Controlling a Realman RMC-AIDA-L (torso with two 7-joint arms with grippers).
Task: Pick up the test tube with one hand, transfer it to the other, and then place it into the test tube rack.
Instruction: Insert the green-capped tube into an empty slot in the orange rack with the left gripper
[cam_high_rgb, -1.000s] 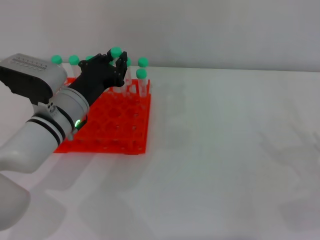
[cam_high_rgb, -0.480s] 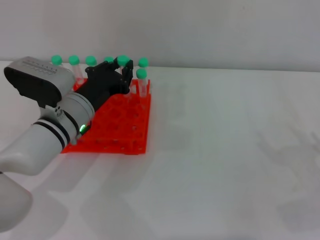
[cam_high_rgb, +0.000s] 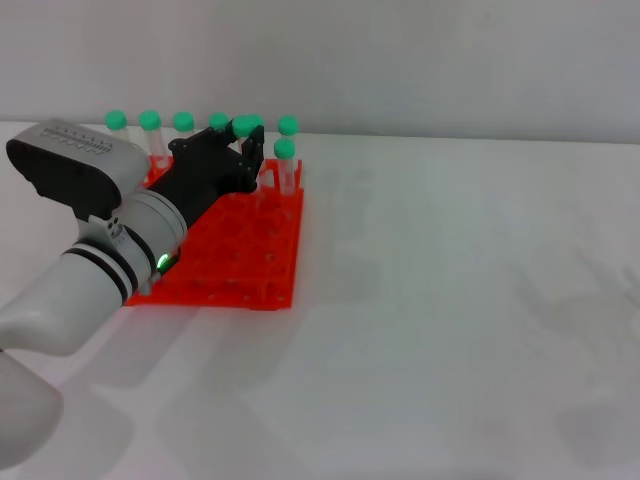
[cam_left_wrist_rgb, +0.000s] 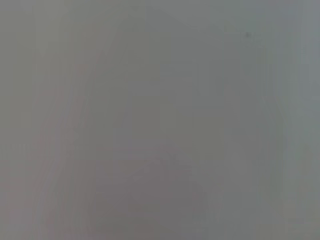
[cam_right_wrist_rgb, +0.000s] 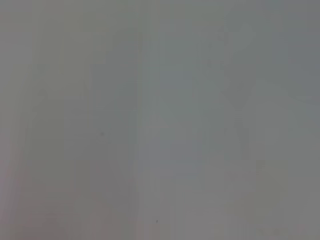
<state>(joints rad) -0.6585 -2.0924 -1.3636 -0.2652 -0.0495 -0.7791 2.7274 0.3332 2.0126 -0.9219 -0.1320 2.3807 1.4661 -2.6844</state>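
In the head view my left gripper, black fingers on a white arm with black bands, reaches over the back of the orange-red test tube rack. It is shut on the test tube, whose green cap shows just above the fingers. The tube stands upright, level with the back row of tubes. Its body is hidden by the fingers, so I cannot tell how deep it sits in a hole. The right gripper is out of view. Both wrist views show only a plain grey blur.
Several other green-capped tubes stand in the rack's back row, from one at the far left to one at the right corner. One more tube stands just in front of that corner. The white table stretches to the right.
My left gripper has moved down and slightly right with the tube. Its green cap has dropped from above the row of caps to level with them.
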